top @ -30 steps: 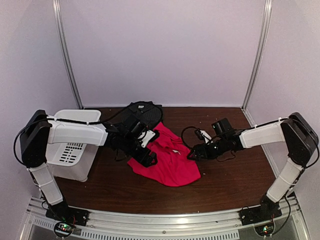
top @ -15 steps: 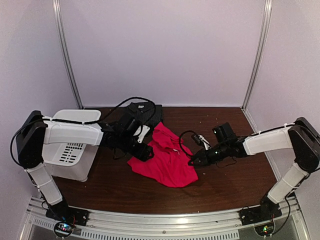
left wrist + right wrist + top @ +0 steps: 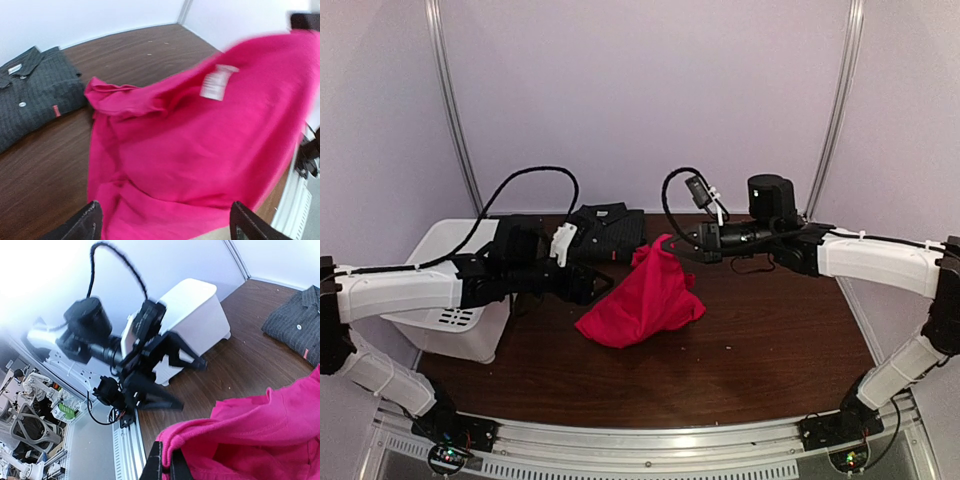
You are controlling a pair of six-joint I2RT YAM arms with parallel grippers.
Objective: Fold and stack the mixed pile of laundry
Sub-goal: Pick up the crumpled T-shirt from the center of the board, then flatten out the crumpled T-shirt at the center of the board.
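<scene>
Hanging from the right gripper (image 3: 672, 243), whose fingers are pinched tight on a bunched edge, the red T-shirt (image 3: 645, 300) droops over the middle of the desk (image 3: 770, 340), its lower part seemingly resting on the wood. The left gripper (image 3: 588, 285) waits wide open just beside the cloth's left side, gripping nothing. Along the desk's far edge the dark pinstriped shirt (image 3: 605, 222) lies neatly folded, so I'd say half the job is done: the red one needs spreading, folding and stacking.

red T-shirt (image 3: 190, 150) motion-blurred, white bin (image 3: 450, 325) partly behind left arm (image 3: 400, 290)
</scene>
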